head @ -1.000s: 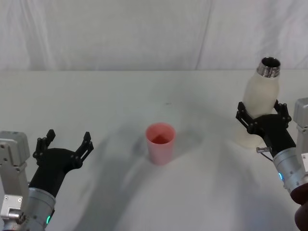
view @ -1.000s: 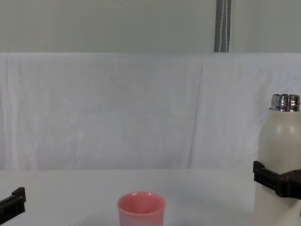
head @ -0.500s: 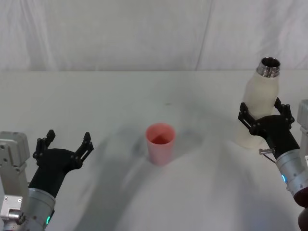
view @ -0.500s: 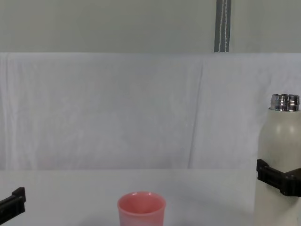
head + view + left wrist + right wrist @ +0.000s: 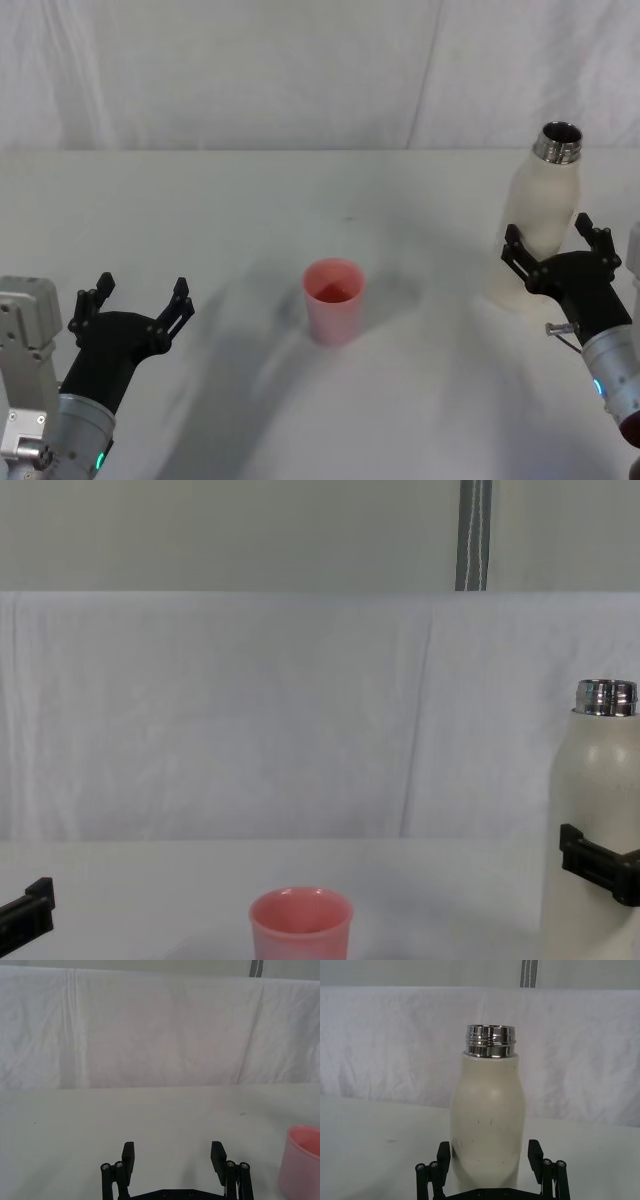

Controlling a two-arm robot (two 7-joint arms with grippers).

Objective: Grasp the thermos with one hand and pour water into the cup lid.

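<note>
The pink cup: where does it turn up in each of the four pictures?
Head view: cup lid at table centre.
Chest view: bottom edge, left of centre.
Left wrist view: cut off at the side edge.
Right wrist view: not in it.
Shared landmark: the thermos, off to the cup's right.

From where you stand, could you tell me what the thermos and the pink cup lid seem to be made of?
The thermos: likely metal, with a matte cream speckled coating and a shiny threaded steel neck. The cup lid: probably plastic, judging by its even matte salmon-pink surface, though coated metal is possible.
</note>
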